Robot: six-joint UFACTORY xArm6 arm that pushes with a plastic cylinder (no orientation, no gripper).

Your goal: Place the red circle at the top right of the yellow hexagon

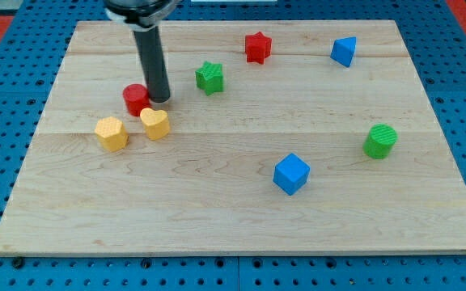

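Red is the colour to watch here: the red circle is sitting near the view's left side of the wooden counter, and the dark rod is standing right against it. The rod's lower end, my tip, is touching the circle's side that faces the view's right, or sitting so close that I cannot see a gap. There is no claw on this arm at all, only the rod, so nothing is opening or closing and nothing is being held; the tip is only pushing. The yellow hexagon is lying just below the circle and a bit toward the view's left, with a small gap between them. So the circle is already sitting up and to the right of the hexagon, and I think the job is nearly done or done. A yellow heart-shaped block is resting just below the tip, close to the circle. If the tip is going to push more, it is going to send the circle toward the view's left, because that is where the circle lies from the tip.
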